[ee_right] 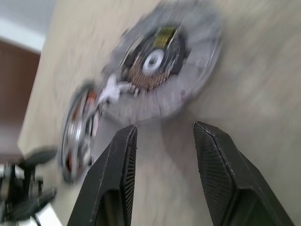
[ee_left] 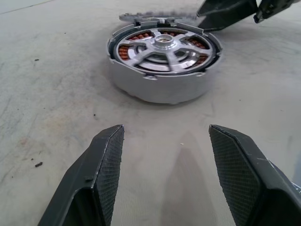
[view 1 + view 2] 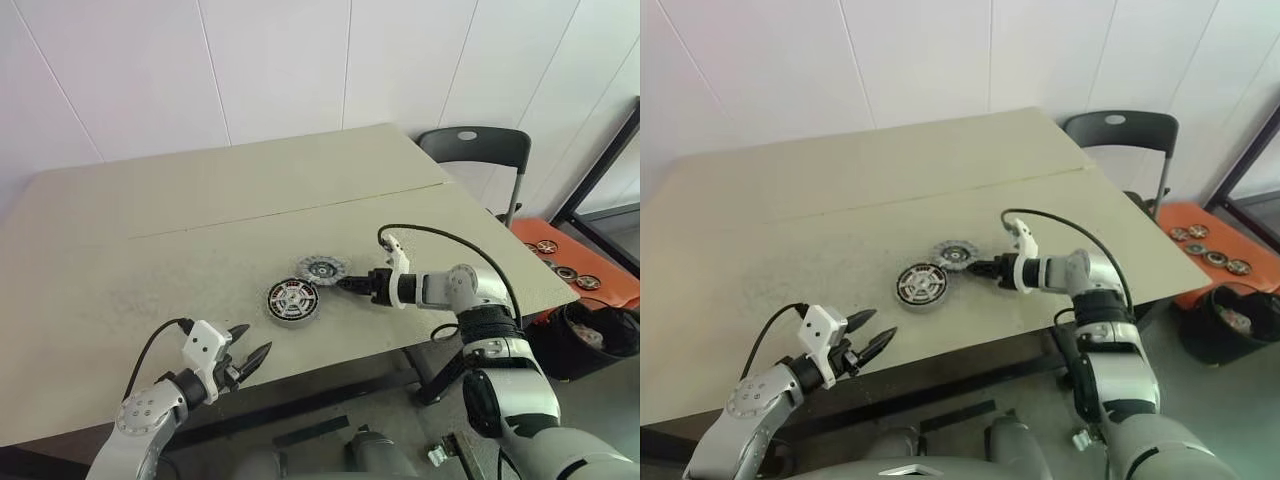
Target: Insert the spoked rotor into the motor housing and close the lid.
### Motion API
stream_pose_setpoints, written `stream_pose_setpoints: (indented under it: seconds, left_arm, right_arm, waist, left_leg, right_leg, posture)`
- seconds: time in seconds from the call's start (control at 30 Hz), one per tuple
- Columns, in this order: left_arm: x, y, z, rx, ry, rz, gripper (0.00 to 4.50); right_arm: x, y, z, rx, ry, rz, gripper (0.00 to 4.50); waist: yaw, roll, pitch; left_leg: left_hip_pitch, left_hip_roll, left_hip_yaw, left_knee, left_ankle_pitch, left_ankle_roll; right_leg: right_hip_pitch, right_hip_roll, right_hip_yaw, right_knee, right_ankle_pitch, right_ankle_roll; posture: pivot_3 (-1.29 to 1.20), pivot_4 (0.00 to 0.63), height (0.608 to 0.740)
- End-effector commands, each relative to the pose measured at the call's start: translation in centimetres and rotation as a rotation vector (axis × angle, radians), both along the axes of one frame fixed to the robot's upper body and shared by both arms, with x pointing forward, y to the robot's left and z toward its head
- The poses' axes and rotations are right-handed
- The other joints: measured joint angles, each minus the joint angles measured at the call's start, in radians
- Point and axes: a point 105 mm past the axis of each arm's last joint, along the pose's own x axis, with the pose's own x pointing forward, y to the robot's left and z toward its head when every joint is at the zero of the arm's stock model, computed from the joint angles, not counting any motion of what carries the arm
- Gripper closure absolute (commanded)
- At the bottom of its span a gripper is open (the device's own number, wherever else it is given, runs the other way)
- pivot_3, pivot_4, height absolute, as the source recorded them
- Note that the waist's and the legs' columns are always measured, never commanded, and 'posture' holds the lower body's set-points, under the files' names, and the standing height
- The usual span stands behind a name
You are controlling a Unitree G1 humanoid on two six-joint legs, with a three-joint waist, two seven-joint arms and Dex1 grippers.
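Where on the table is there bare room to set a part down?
Free: the table behind and to the left of the motor housing, and the strip between the housing and the open left claw. Crowded: the lid sits close behind the housing, with the open right claw right beside it.

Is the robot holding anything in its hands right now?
No, nothing is held. The left gripper is open and empty, short of the motor housing. The right gripper is open too, just short of the lid.

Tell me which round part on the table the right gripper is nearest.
The lid, the grey toothed-rim disc just ahead of the right gripper; the motor housing lies farther.
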Motion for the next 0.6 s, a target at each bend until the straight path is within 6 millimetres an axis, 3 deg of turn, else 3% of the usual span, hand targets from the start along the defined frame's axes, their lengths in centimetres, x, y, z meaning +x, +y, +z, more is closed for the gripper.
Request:
stream_pose_setpoints:
  seconds: [0.03,0.47,0.6]
  left_arm:
    - [0.4,0.0,0.8,0.014,-0.051,-0.004,1.43]
    - [0.9,0.4,0.6,0.052,-0.044,-0.002,1.43]
    - [1.0,0.4,0.6,0.063,-0.048,-0.004,1.43]
  right_arm:
    - [1.3,0.3,1.2,0.015,-0.049,-0.044,2.51]
    - [1.4,4.1,1.3,0.146,-0.018,-0.058,2.51]
    - [1.6,5.3,2.1,0.142,-0.099,-0.029,3.41]
  waist:
    - [0.000,0.000,0.000]
    - [-0.002,0.000,0.000]
    - [-0.005,0.000,0.000]
  left_leg:
    - [-0.001,0.000,0.000,-0.002,0.000,0.000]
    - [0.000,0.001,0.001,-0.002,-0.002,0.003]
    - [0.000,0.001,0.001,-0.002,-0.002,0.003]
  right_leg:
    - [-0.001,0.000,0.000,0.000,0.000,0.000]
    - [-0.002,0.001,0.001,0.001,0.000,0.000]
    - [-0.002,0.001,0.001,0.001,0.000,0.000]
  posture:
    - [0.00,0.000,0.740]
    - [0.00,0.000,0.740]
    - [0.00,0.000,0.740]
